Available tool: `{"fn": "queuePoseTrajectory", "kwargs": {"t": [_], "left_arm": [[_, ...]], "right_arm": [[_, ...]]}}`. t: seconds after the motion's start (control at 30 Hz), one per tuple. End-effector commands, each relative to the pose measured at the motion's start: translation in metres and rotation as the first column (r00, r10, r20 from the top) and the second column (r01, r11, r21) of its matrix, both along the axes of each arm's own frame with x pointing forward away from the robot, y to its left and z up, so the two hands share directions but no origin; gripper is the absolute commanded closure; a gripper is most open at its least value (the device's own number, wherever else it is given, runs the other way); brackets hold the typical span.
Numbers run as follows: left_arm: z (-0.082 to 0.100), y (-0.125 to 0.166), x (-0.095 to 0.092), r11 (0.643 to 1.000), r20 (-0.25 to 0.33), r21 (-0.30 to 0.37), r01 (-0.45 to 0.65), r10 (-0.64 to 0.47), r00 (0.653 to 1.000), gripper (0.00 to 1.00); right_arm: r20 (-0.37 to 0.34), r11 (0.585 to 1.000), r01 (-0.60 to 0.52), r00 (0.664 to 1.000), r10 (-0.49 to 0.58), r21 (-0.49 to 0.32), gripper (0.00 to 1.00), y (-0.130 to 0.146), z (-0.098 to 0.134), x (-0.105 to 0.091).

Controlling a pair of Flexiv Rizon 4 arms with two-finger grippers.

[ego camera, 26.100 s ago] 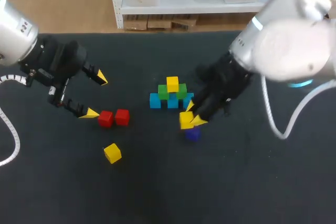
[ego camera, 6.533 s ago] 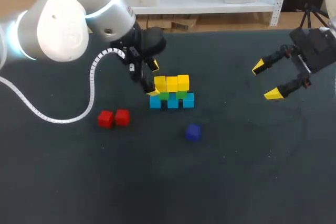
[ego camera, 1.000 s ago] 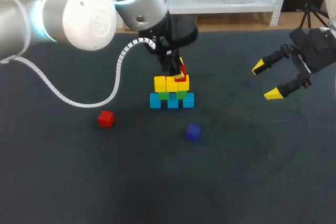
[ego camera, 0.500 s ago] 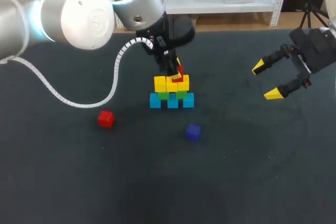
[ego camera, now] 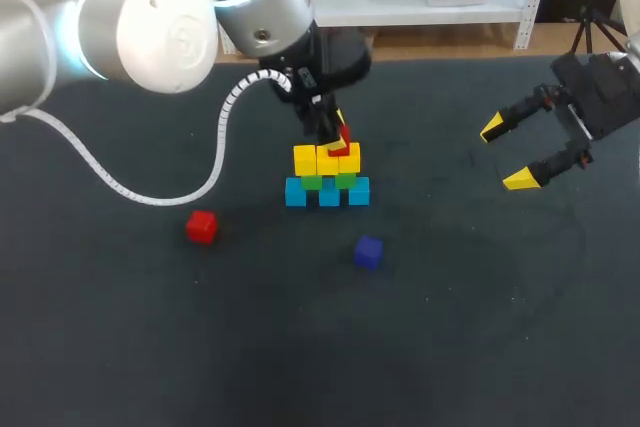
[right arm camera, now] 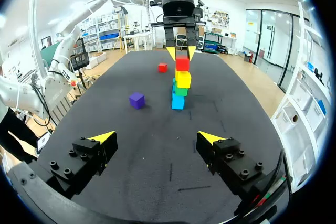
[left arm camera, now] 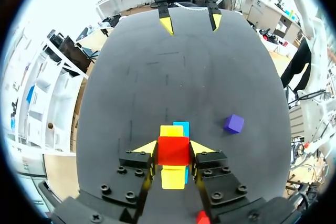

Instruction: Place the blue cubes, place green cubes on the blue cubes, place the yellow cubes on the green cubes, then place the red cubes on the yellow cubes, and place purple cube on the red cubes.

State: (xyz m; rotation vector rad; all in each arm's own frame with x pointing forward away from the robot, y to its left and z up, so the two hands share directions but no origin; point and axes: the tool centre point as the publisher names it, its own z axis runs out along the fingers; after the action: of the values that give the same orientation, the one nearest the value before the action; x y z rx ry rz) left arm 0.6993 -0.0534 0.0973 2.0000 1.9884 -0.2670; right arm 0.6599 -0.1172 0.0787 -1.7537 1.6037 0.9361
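Observation:
The stack stands mid-table: a row of blue cubes [ego camera: 329, 194], green cubes [ego camera: 312, 183] on them, and yellow cubes [ego camera: 327, 159] on top. My left gripper [ego camera: 340, 137] hovers just over the yellow row, shut on a red cube [left arm camera: 173, 150], which sits squarely between its yellow tips. A second red cube [ego camera: 201, 226] lies on the mat to the stack's left. The purple cube [ego camera: 368, 251] lies in front of the stack. My right gripper [ego camera: 510, 154] hangs open and empty far to the right; in its own view the stack [right arm camera: 180, 87] is well ahead of it.
The dark mat [ego camera: 450, 327] covers the table. The left arm's white cable [ego camera: 215, 152] loops down over the mat to the stack's left. Nothing else lies on the mat.
The left gripper with the red cube has shifted well to the right, to above the yellow row. The right arm has moved away to the right and opened its gripper.

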Motion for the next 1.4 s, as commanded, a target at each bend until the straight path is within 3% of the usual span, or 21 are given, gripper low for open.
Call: {"fn": "queuePoseTrajectory", "kwargs": {"t": [0.03,0.13,0.57,0.7,1.2,1.33,1.4], "left_arm": [[0.0,0.0008,0.0019,1.0,-0.005,0.0,0.002,-0.002,1.0,0.96],[-0.0006,0.0003,0.0022,1.0,-0.007,0.0,0.002,-0.002,1.0,0.88],[-0.0026,0.0007,0.0036,1.0,-0.013,0.0,-0.001,0.001,1.0,0.81],[-0.0023,0.0005,0.0034,1.0,-0.013,0.0,-0.001,0.001,1.0,0.65],[-0.0024,-0.0022,0.0041,1.0,-0.017,-0.002,0.009,-0.009,1.0,0.62],[-0.0042,-0.0027,0.0041,1.0,-0.023,0.003,0.008,-0.008,1.0,0.52],[-0.0045,-0.0029,0.0041,1.0,-0.024,0.002,0.008,-0.008,1.0,0.41]], "right_arm": [[0.001,1.0,0.0,1.0,0.0,0.001,0.0,0.0003,-0.0005,0.0003],[0.001,1.0,0.0,1.0,0.0,0.001,0.0,0.0003,-0.0005,0.0003],[0.001,1.0,0.0,1.0,0.0,0.001,0.0,0.0003,-0.0005,0.0003],[0.001,1.0,0.0,1.0,0.0,0.001,0.0,0.0003,-0.0005,0.0003],[0.001,1.0,0.0,1.0,0.0,0.001,0.0,0.0003,-0.0005,0.0003],[0.001,1.0,0.0,1.0,0.0,0.001,0.0,0.0003,-0.0005,0.0003],[0.001,1.0,0.0,1.0,0.0,0.001,0.0,0.0003,-0.0005,0.0003]]}}
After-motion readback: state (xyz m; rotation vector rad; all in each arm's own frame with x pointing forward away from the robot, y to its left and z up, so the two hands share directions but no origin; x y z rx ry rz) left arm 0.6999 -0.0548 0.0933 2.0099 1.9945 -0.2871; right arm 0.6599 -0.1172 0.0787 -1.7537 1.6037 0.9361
